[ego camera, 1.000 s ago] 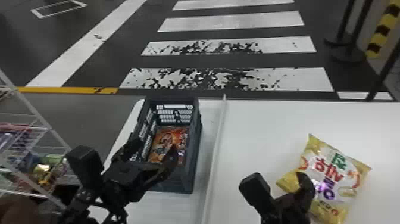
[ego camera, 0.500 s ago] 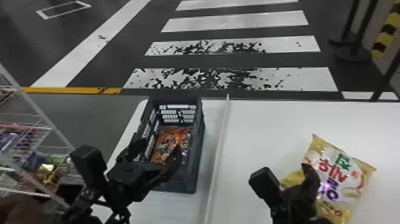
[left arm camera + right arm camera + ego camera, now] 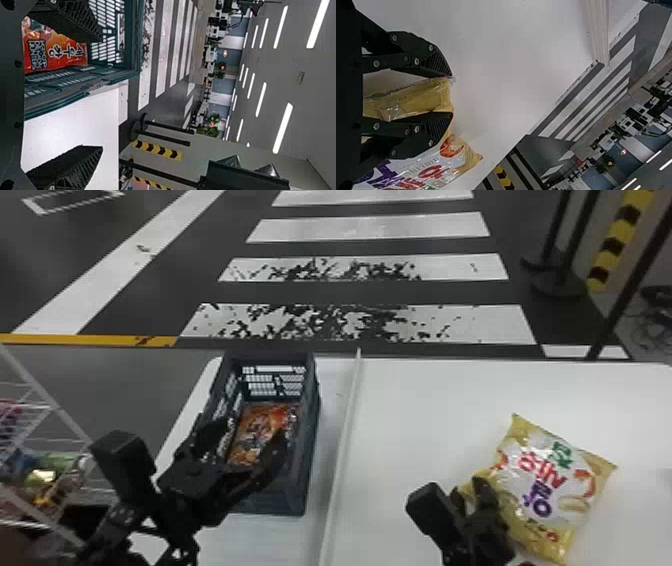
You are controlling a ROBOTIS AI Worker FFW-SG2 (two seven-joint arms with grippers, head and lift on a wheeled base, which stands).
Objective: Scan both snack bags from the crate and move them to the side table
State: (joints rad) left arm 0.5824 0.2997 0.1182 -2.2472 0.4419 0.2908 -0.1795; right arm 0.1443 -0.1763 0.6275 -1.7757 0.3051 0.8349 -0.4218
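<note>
From over here, the yellow snack bag (image 3: 555, 475), right on the table (image 3: 425, 405), looks light and crushable, best pinched by its edge, as the half-closed right gripper (image 3: 451, 94) does; the left gripper (image 3: 101, 93) gapes empty at the orange bag (image 3: 262, 430) in the crate (image 3: 280, 500).

From my station, crate (image 3: 307, 475) on the table (image 3: 440, 405), one snack bag (image 3: 257, 425) inside it, divider strip (image 3: 343, 430) just right of the crate, the other snack bag (image 3: 545, 490) farther right, rack (image 3: 30, 376) to its left, crosswalk (image 3: 495, 325) beyond it.
</note>
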